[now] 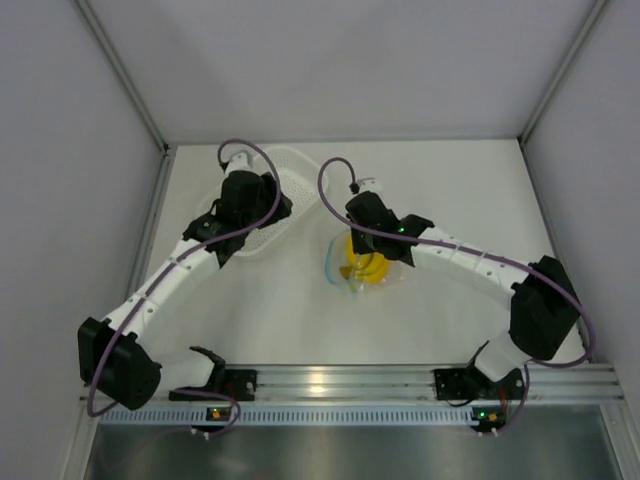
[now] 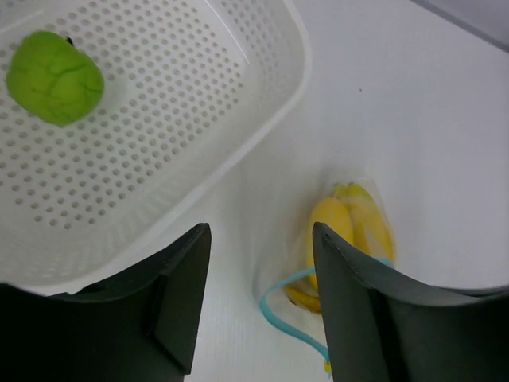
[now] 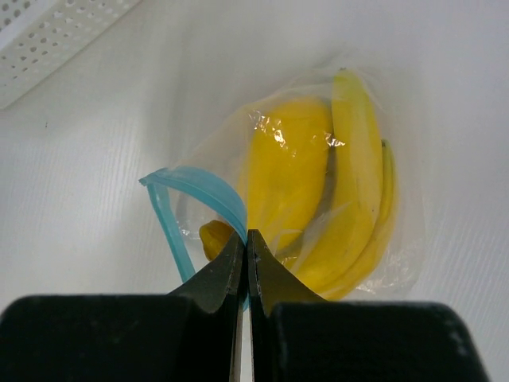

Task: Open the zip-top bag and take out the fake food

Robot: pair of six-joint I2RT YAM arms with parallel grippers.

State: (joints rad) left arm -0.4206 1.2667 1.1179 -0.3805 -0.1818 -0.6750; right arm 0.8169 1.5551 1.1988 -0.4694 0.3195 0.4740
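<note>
The zip-top bag (image 3: 318, 199) lies on the white table, its light blue zip strip (image 3: 199, 185) pulled into an open loop. Inside are a yellow banana bunch (image 3: 358, 183) and a yellow-orange oval fruit (image 3: 286, 163). My right gripper (image 3: 246, 236) is shut on the upper side of the zip strip. The bag also shows in the top view (image 1: 362, 268) under the right gripper (image 1: 368, 243). The small green ball-like fruit (image 2: 56, 77) lies in the white perforated basket (image 2: 262, 119). My left gripper (image 2: 260, 231) is open and empty above the right part of the basket.
The basket (image 1: 295, 165) stands at the back of the table, partly under my left arm (image 1: 250, 205). Grey walls enclose the table on three sides. The metal rail (image 1: 340, 380) with both arm bases runs along the near edge.
</note>
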